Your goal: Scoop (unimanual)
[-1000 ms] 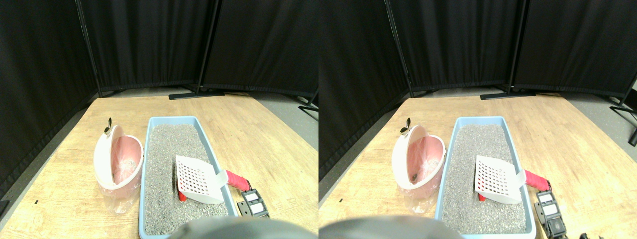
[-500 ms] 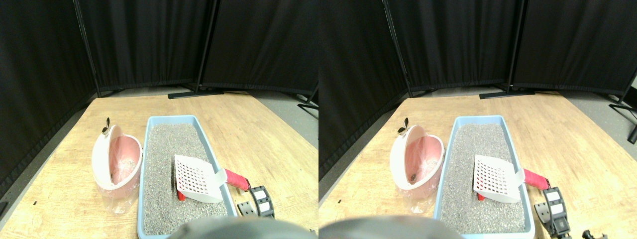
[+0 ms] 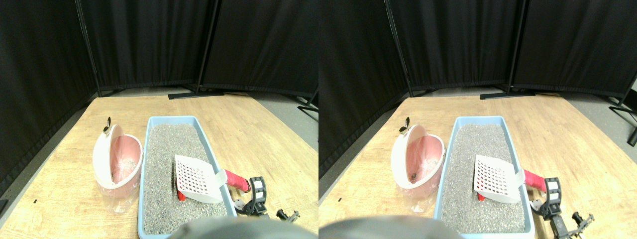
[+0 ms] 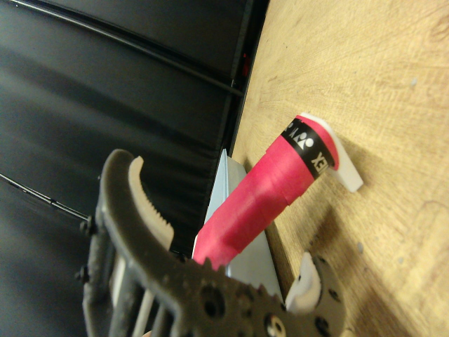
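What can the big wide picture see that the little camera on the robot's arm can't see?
Only the stereo pair view shows the pink bin, the grey litter, the white slotted scoop blade and a small red thing under it. Only the wrist view shows the pincer's toothed pads spread open around the handle. Both show the red wrapped handle, blue litter tray and wooden table top.

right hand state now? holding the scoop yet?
Right hand: open, jaws spread on either side of the scoop's red handle, not closed on it.

Lab: black curtain screens (image 3: 149, 45), plywood table top.
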